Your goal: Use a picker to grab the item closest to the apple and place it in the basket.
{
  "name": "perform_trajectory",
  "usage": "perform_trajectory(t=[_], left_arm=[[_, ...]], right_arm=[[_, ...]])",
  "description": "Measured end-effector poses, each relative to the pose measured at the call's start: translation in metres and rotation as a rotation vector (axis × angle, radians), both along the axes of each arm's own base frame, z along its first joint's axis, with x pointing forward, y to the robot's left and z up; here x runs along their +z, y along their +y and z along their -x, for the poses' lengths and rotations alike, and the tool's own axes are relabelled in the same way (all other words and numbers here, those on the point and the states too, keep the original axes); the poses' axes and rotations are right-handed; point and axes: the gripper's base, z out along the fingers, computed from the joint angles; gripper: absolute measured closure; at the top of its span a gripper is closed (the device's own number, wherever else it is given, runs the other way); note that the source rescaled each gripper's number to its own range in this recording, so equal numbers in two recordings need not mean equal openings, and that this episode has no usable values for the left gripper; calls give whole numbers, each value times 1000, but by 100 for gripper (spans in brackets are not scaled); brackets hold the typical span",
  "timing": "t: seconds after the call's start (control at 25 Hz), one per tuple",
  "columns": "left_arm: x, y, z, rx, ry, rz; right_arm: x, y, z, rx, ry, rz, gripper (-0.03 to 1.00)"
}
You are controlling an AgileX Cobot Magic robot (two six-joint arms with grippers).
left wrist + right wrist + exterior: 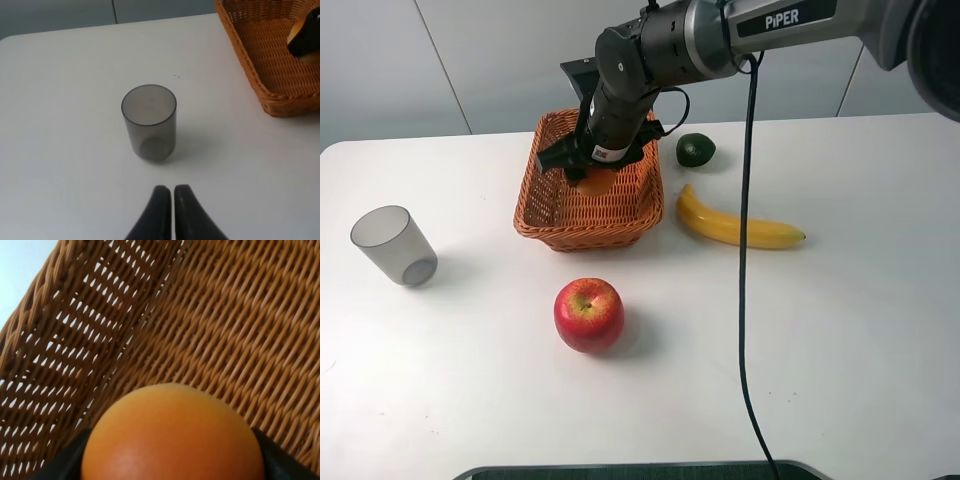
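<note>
Orange (172, 435) low inside the basket (585, 238), not released yet
Our right tool (597, 172) is clamped across its middle; we reckon it's firm, smooth, lightish, so grip the widest part. Left tool (173, 192) closed.

basket (588, 234) woven wicker, tan-brown, rough ribbed weave, open lattice in the walls, dull finish; orange (172, 435) smooth skin, soft sheen, no visible pitting up close; apple (588, 314) red, glossy, bright highlight near the stem; banana (730, 226) yellow, smooth, slight waxy shine; avocado (695, 149) dark green, faint gloss, texture too small to tell; cup (149, 122) smoky translucent plastic, smooth walls; table (840, 330) white, matt, smooth; right arm (720, 30) black and grey housing, satin finish, metal or plastic unclear; cable (744, 300) black, smooth sheath; left gripper (171, 190) black, matt, plastic-looking.
</note>
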Motion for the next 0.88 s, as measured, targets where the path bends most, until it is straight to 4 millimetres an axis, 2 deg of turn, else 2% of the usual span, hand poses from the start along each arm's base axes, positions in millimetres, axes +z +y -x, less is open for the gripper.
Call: perform_trajectory(t=[0.08, 0.12, 0.2, 0.24, 0.28, 0.36, 0.64, 0.76, 0.88], left_arm=[[0, 0, 0, 0, 0, 0], [0, 0, 0, 0, 0, 0], [0, 0, 0, 0, 0, 0], [0, 0, 0, 0, 0, 0], [0, 0, 0, 1, 0, 2], [0, 0, 0, 1, 0, 2], [0, 0, 0, 1, 0, 2], [0, 0, 0, 1, 0, 2], [0, 0, 0, 1, 0, 2]], right_arm=[[0, 0, 0, -2, -1, -2, 96], [0, 0, 0, -2, -1, -2, 77], [0, 0, 0, -2, -1, -2, 19], [0, 0, 0, -2, -1, -2, 7], [1, 0, 0, -2, -2, -3, 1], [6, 0, 0, -2, -8, -8, -2], [36, -9, 8, -1, 16, 13, -3], [51, -27, 17, -14, 68, 40, -3], [65, -65, 24, -75, 112, 47, -3]])
